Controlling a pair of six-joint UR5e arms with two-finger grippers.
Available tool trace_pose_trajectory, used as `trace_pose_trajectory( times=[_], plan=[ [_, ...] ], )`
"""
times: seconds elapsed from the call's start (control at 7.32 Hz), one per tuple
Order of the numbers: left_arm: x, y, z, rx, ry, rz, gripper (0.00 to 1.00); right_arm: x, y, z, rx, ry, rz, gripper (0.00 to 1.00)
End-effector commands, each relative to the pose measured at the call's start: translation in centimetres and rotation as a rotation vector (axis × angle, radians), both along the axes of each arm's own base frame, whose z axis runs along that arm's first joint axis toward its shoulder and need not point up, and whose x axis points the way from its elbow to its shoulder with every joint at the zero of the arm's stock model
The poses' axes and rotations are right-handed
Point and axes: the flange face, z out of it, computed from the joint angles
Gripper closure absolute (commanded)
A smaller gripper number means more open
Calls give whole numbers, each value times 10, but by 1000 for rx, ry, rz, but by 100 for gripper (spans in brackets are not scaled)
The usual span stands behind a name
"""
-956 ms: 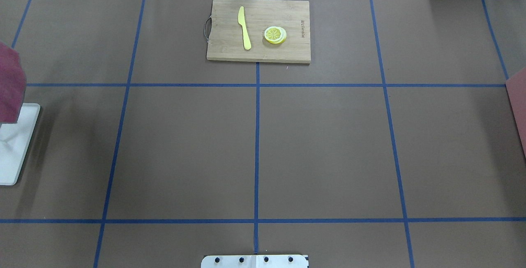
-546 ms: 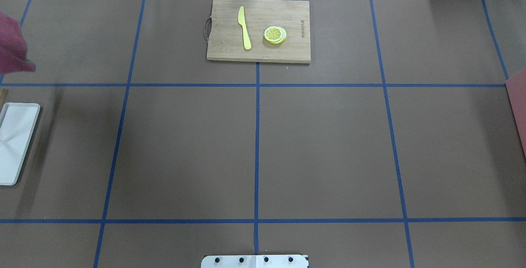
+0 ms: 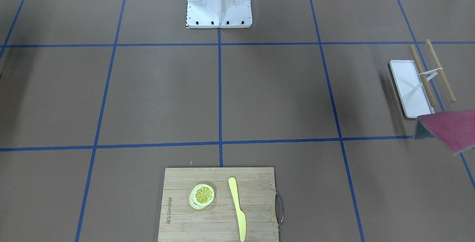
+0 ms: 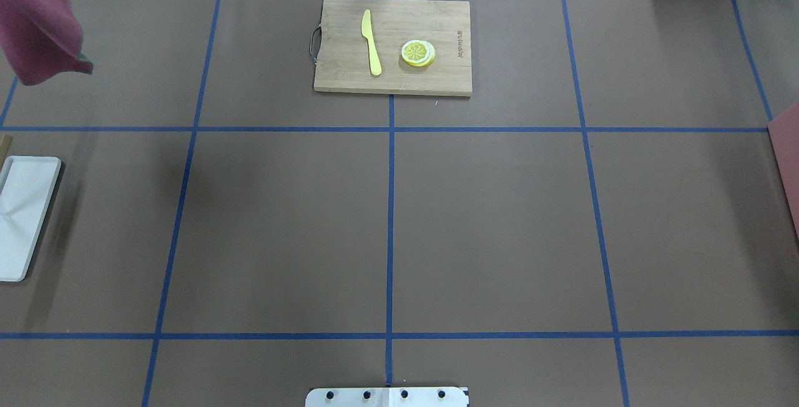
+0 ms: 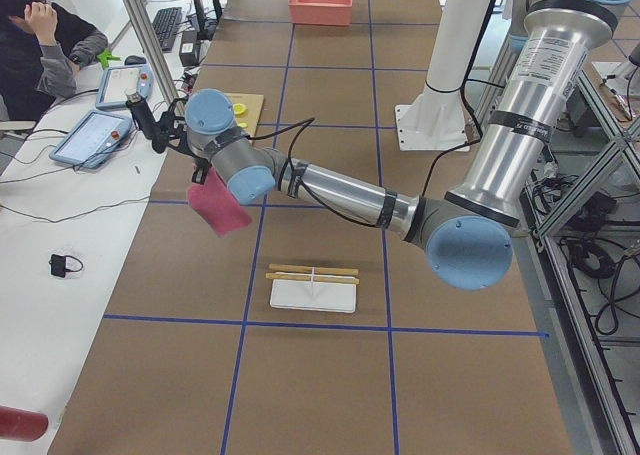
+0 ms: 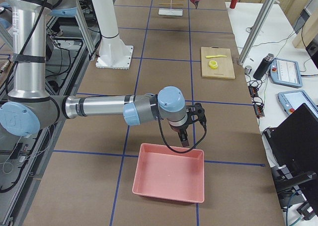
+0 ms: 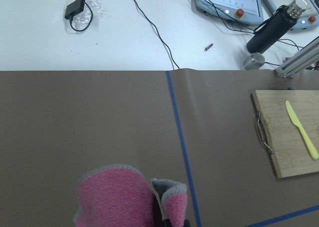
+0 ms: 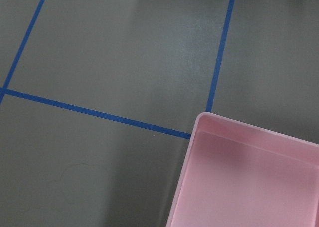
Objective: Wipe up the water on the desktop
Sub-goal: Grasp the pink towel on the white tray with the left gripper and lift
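The cloth (image 4: 36, 26) is travelling away from the white tray (image 4: 25, 207) it was hanging over a second ago, and is now heading for the far edge of the table. The left pincer (image 5: 203, 173) is gripping it by one bunched edge, so the rest is dangling free. That is probably so it can be dropped flat for wiping. The desktop (image 4: 499, 220) is lying well below this pincer, with the cloth not touching it, and no puddle is showing on it in any view. The right pincer (image 6: 184, 136) is hovering just above the near rim of the pink bin (image 6: 169, 179), still moving. Whether it is wide or narrow, I cannot tell. Counting: one cloth, one tray, and two wooden sticks (image 3: 421, 73) held up above that tray by a white stand, back toward the robot from the left pincer. One cutting board (image 4: 349, 73) is sitting well apart from it toward the table's middle, carrying one yellow knife (image 4: 371, 42) and one small stack of lemon slices (image 4: 418, 53).
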Motion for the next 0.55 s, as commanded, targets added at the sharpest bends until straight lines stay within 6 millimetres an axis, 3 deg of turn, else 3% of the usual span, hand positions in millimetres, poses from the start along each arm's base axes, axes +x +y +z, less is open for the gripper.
trace_pose_trajectory(
  times=[0.0,0.27,0.41],
  plan=[
    [64,9,-52,-64,60,4,100,-51,-31,-44,35,-37,-30,1],
    [123,17,-89,-131,100,-26,100,-117,-42,-88,102,-86,-71,0],
    [141,18,-105,-160,123,-35,100,-143,-45,-111,177,-118,-82,0]
  ],
)
